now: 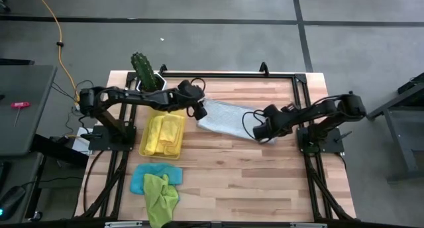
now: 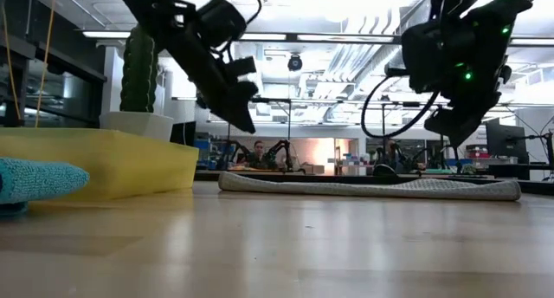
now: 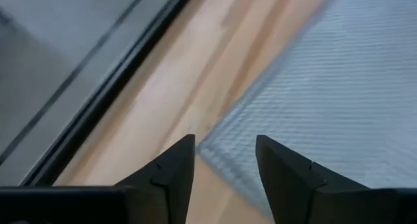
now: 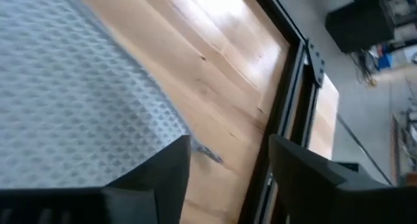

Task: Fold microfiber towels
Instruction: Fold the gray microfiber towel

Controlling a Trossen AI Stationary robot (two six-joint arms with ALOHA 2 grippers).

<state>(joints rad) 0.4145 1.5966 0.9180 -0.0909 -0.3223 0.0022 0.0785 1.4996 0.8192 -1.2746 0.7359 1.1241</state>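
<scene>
A grey microfiber towel (image 1: pixel 227 118) lies flat and folded on the wooden table (image 1: pixel 238 168), between my two arms. My left gripper (image 1: pixel 201 111) hovers open just above the towel's left corner (image 3: pixel 218 152), which shows between its fingers in the left wrist view. My right gripper (image 1: pixel 262 132) hovers open over the towel's right end (image 4: pixel 150 113). In the low view both grippers (image 2: pixel 245 116) (image 2: pixel 459 133) hang clear above the towel (image 2: pixel 372 188). Yellow towels (image 1: pixel 165 130) lie in a yellow tray (image 1: pixel 144 148). A light blue towel (image 1: pixel 139 178) and a lime green one (image 1: pixel 161 196) lie at the near left.
A potted cactus (image 1: pixel 144 72) stands at the far left, right behind the tray. A black frame rail (image 1: pixel 252 75) runs along the table's far edge and down its right side (image 1: pixel 306 102). Bare wood lies near and to the right of the grey towel.
</scene>
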